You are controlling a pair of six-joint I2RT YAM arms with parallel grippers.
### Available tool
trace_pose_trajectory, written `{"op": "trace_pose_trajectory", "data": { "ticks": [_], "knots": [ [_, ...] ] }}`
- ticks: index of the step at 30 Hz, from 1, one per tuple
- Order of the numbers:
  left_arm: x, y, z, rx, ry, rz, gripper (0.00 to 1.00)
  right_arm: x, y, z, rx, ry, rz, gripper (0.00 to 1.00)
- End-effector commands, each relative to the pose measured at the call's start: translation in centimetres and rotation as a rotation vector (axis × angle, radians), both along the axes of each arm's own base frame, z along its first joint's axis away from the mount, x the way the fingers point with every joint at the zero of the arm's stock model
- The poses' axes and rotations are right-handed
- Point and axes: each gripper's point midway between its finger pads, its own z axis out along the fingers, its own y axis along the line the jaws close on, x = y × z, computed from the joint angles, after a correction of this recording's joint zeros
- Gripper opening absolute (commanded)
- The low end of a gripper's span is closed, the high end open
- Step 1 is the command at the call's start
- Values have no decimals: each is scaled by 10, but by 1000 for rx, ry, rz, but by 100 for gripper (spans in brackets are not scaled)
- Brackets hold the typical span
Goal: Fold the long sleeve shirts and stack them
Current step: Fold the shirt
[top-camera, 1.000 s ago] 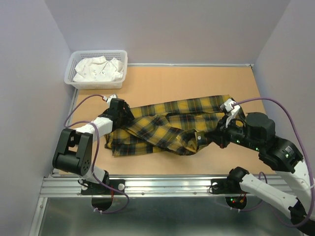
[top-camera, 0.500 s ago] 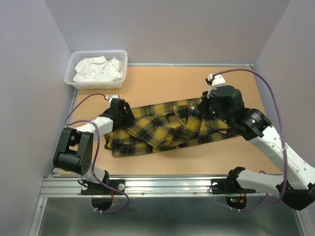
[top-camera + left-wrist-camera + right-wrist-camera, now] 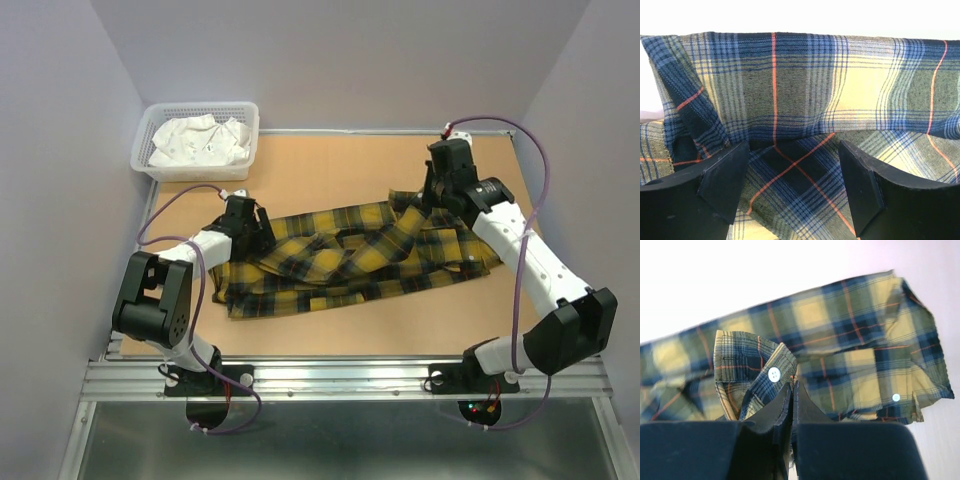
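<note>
The yellow and navy plaid long sleeve shirt (image 3: 320, 265) lies crumpled across the middle of the table. My right gripper (image 3: 426, 198) is at the shirt's back right, shut on a buttoned sleeve cuff (image 3: 747, 365) and holding it lifted off the table; the jaws (image 3: 792, 386) meet on the fabric edge. The rest of the shirt (image 3: 855, 335) spreads behind the cuff. My left gripper (image 3: 262, 236) is low over the shirt's left part. Its fingers (image 3: 860, 185) stand wide apart, with plaid cloth (image 3: 805, 90) between and below them, nothing gripped.
A white plastic basket (image 3: 200, 107) holding white cloth (image 3: 198, 142) stands at the back left corner. Bare brown tabletop (image 3: 330, 170) lies behind the shirt and along the front edge. Grey walls close in both sides and the back.
My right gripper has swung from the shirt's front right to the back right, dragging the sleeve cuff with it and stretching the sleeve out. My left gripper has barely moved.
</note>
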Motion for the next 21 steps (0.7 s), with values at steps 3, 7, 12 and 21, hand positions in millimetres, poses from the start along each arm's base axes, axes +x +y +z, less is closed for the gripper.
{"op": "trace_pose_trajectory", "data": {
  "ticks": [3, 7, 12, 21],
  "knots": [
    [-3, -10, 5, -23, 24, -61, 84, 38, -32, 8, 102, -73, -140, 1],
    [-4, -8, 4, -7, 34, -76, 84, 52, -52, -23, 124, -9, -216, 1],
    [-6, -3, 5, 23, 42, -77, 84, 56, -46, -17, 168, -8, -173, 0],
    [11, -14, 57, -16, -87, -102, 85, 3, 14, 101, 199, -283, 425, 1]
  ]
}}
